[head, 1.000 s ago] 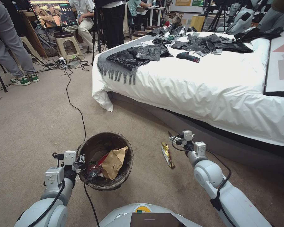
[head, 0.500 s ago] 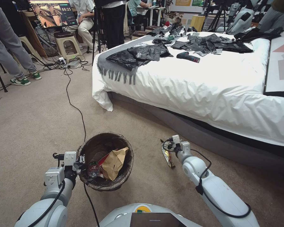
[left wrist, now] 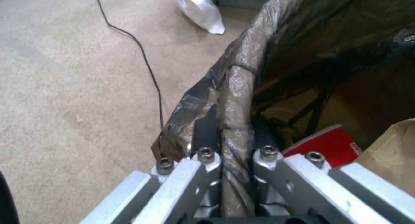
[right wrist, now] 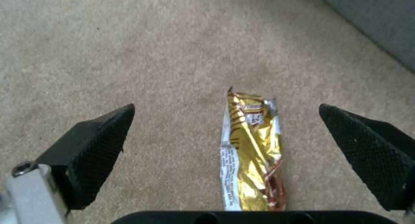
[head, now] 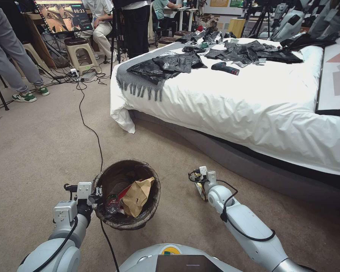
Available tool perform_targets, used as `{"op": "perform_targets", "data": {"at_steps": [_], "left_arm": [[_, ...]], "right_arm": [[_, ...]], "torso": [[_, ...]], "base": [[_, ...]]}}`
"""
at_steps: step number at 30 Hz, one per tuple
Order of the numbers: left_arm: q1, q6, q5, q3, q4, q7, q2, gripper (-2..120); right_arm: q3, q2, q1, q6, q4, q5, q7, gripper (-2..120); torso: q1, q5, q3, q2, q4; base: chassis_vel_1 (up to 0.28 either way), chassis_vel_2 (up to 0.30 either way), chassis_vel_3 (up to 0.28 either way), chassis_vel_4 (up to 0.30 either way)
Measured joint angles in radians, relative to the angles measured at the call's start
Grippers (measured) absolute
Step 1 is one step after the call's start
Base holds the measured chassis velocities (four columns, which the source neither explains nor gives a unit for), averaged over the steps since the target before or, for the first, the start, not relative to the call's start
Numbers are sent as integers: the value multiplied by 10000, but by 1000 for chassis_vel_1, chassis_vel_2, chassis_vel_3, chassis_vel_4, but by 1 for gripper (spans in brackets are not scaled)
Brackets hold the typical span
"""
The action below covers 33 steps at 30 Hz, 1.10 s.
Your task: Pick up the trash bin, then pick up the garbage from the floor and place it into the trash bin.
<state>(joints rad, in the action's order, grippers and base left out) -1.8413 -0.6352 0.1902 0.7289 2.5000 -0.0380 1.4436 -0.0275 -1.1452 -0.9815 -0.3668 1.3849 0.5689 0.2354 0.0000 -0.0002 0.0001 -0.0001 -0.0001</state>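
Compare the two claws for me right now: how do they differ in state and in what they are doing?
The left claw is shut on the trash bin rim; the right claw is open and holds nothing. The left carries the bin off the carpet; the right hangs low over the gold wrapper, a finger on each side. Both sit low before the robot.

The right arm hides most of the gold wrapper [head: 202,190].

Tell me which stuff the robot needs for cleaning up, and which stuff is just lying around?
Needed for the job:
trash bin, its rim held by the left tool
gold wrapper on the carpet, between the open right tool

Just lying around:
black plastic bags
drill
bed
floor cable
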Motion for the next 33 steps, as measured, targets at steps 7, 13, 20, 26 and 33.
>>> {"op": "perform_targets", "data": {"at_steps": [7,13,20,26,33], "left_arm": [[37,-3,17,-17,0,2,-2,2],[64,-6,18,-17,0,1,6,2],[98,-10,19,-18,0,2,24,2],[158,-14,17,-23,0,1,73,2],[182,-20,4,-26,0,16,101,2]], "right_arm": [[201,-365,333,-94,-707,153,18,100],[393,-551,568,-141,-1165,236,49,100],[491,-767,762,-287,-1568,279,299,100],[525,-592,857,-384,-1606,280,396,100],[490,-555,903,-393,-1766,280,434,100]], "torso": [[0,3,0,1,1],[0,1,-1,1,0],[0,1,-1,0,1],[0,0,-1,1,-1],[0,1,-1,1,1]], "base": [[0,0,0,0],[0,0,0,0],[0,0,0,0],[0,0,0,0],[0,0,0,0]]}}
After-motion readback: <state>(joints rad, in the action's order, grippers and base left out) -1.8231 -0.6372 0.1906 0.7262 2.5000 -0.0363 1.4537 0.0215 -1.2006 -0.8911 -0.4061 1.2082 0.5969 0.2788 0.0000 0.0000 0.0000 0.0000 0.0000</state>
